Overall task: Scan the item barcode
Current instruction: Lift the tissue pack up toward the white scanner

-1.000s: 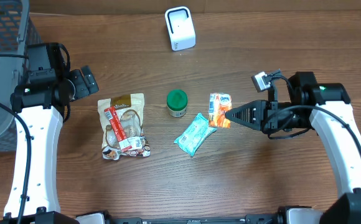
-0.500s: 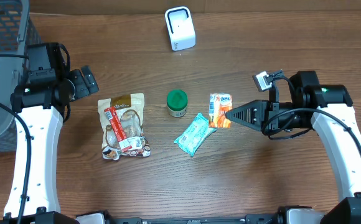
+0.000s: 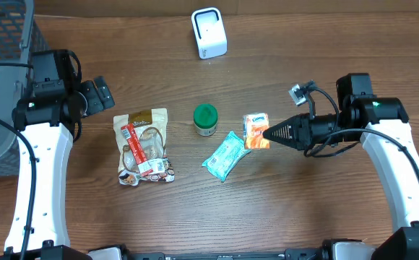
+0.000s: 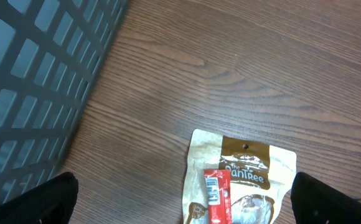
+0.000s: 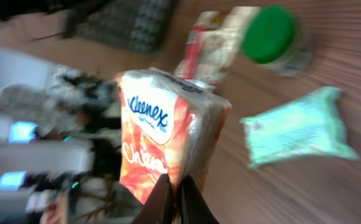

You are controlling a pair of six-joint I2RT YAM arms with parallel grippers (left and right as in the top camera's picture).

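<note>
Right gripper (image 3: 268,133) is shut tight on one edge of the small orange and white soft plastic tissue pack (image 3: 255,128). The gripper points to the left across the table, and the pack sticks out past its thin black tips. From above, the long side of the pack runs from the near edge of the table toward the far edge, tipped a little. In the right wrist view the pack (image 5: 168,140) stands up from the gripper (image 5: 171,194), with the blue name on its white end facing the camera. That view is blurry. The pack is held clear of the brown wooden table (image 3: 325,209).

Just left of the pack lies a flat teal plastic packet (image 3: 226,154), and next to that stands a little jar with a round green lid (image 3: 205,117). A white box-shaped scanner (image 3: 209,32) stands at the far side, well apart from the pack.

Left gripper (image 3: 102,94) is wide open and holds nothing. It is near a grey basket (image 3: 3,40), above a brown snack bag with a red label (image 4: 243,165).
</note>
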